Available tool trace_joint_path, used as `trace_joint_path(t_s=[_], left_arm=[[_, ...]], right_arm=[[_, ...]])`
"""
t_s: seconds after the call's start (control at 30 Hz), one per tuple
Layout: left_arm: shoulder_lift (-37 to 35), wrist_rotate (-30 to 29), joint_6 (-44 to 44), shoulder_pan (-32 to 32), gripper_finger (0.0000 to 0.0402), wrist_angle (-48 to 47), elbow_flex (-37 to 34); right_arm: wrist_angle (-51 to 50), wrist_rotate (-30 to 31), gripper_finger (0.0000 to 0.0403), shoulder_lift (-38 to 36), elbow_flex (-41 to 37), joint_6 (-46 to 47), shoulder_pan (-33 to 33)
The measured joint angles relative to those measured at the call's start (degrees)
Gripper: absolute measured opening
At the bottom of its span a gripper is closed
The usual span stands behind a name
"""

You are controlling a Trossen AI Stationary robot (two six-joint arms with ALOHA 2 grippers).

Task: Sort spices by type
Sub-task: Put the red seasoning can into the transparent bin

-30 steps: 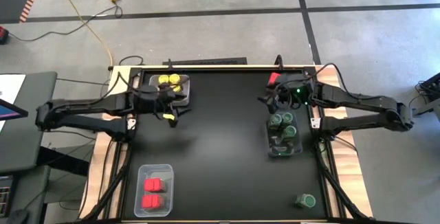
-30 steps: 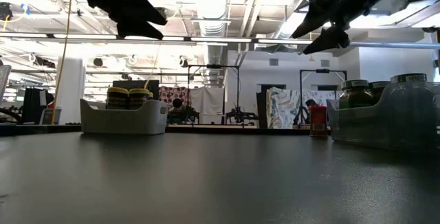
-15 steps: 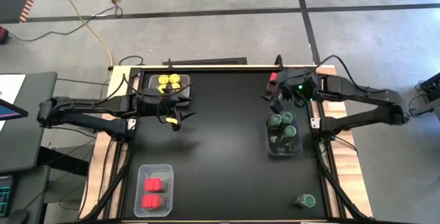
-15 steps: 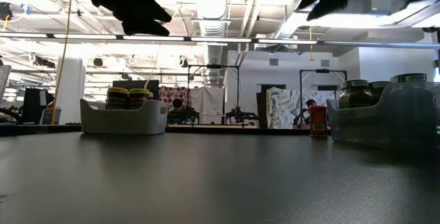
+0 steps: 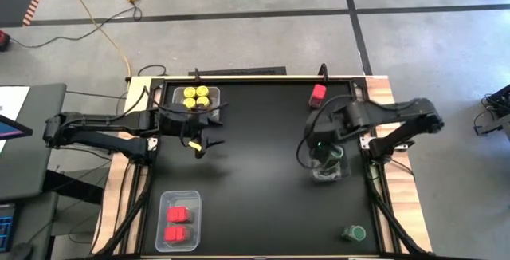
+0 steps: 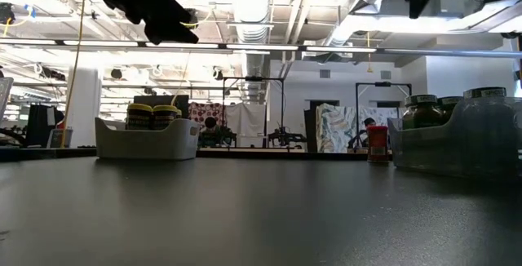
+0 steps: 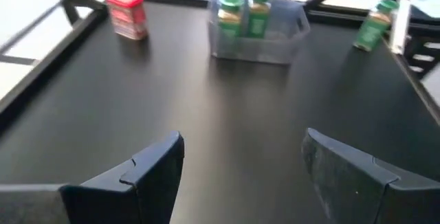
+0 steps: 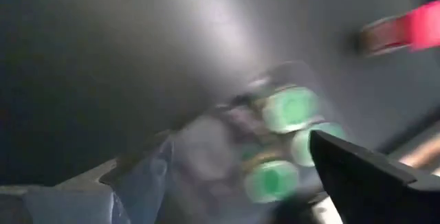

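Okay, so you've got 2 strays left by my count: the red spice block (image 5: 318, 94) at 1 o'clock on the table and a green-lidded jar (image 5: 354, 233) down at 5 o'clock. The right gripper (image 5: 317, 144) hangs over the green bin (image 5: 328, 174) at 3 o'clock, released and empty. I'd send it for that 5 o'clock jar. Lift clear of the bin wall first, come straight down over the lid, and clamp the body rather than the cap so it doesn't tip. The left gripper (image 5: 199, 143) is parted too, holding nothing, near the yellow-lidded jars (image 5: 196, 96) at 11 o'clock. The red block belongs in the red bin (image 5: 180, 194) at 7 o'clock, a long diagonal, so grip its flat sides squarely.
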Motion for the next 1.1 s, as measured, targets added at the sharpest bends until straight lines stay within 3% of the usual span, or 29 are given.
trace_joint_path(t_s=[0.23,0.4,0.53,0.7,0.93,1.1], left_arm=[[0.00,0.79,-2.51,-5.56,0.0282,-0.82,0.00],[0.00,-4.32,-5.05,-11.58,0.0282,-0.76,0.00],[0.00,-8.37,-5.90,-15.24,0.0282,-0.16,0.00],[0.00,-8.10,-7.06,-17.11,0.0282,1.70,0.00],[0.35,-10.12,-14.85,-17.58,0.0282,3.66,0.00],[1.16,-15.23,-17.42,-17.48,0.0282,9.45,0.00]], right_arm=[[0.35,-3.23,0.0368,1.10,-0.02,18.77,9.59],[-0.22,-3.21,0.0368,0.23,0.00,30.66,17.51],[-0.21,-2.90,0.0368,-0.09,-0.02,35.23,22.59],[-0.19,-2.30,0.0368,-0.09,-0.07,35.45,27.18],[-0.19,5.97,0.0368,-0.19,-1.99,36.87,34.89],[0.62,12.07,0.0368,-2.63,-11.13,44.61,40.62]])
